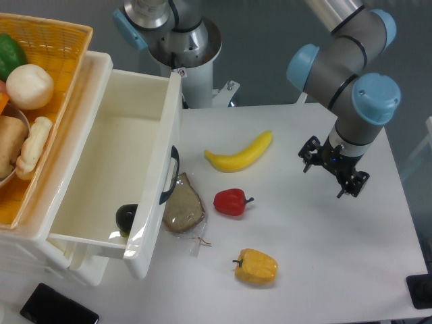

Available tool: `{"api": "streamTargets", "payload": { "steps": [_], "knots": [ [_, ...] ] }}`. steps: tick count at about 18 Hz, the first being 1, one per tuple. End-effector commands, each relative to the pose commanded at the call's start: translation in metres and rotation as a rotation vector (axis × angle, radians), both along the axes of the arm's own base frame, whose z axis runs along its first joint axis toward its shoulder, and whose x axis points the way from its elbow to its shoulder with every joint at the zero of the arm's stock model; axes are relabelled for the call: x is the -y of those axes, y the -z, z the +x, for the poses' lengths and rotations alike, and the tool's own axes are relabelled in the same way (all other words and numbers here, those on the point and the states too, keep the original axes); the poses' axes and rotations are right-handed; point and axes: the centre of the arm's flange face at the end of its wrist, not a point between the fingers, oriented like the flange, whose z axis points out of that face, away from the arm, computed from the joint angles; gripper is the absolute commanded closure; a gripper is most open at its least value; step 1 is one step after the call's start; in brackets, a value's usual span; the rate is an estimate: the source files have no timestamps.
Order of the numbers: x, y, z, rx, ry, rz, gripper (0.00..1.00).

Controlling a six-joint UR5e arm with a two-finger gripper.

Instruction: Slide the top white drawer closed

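The top white drawer (108,169), a deep, glossy white plastic box with a curved black handle (170,177) on its front panel, stands pulled far out of its cabinet at the left of the white bench (324,256), so the closing has not begun as far as one can judge. A dark rounded thing (126,217) lies in its near corner. A yellow wicker basket (54,61) of food sits on the cabinet top behind it. The arm's black two-finger hand (334,169) hangs well apart from the drawer, over the right side of the bench, its fingers spread and holding nothing. Between them lie a yellow banana (239,153), a red pepper (231,202), a yellow pepper (256,266) and a wrapped slice of brown bread (183,206) just beside the drawer front. What is left is the whole job: reach the front panel and push it in.
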Motion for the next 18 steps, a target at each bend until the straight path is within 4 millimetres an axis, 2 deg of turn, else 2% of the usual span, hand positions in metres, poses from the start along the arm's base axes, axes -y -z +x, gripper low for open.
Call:
{"api": "streamTargets", "payload": {
  "steps": [5,8,11,13,16,17,18],
  "knots": [
    [-0.001,0.004,0.004,0.009,0.003,-0.002,0.00],
    [0.006,0.022,0.018,0.047,0.004,-0.013,0.00],
    [0.010,0.015,0.025,0.045,-0.023,-0.013,0.00],
    [0.017,0.013,0.026,0.053,-0.128,-0.013,0.00],
    [0.006,0.005,0.036,0.069,-0.207,0.027,0.00],
    [0.001,0.000,0.040,0.082,-0.238,0.058,0.07],
    [-0.004,-0.002,0.042,0.095,-0.281,0.075,0.19]
  ]
}}
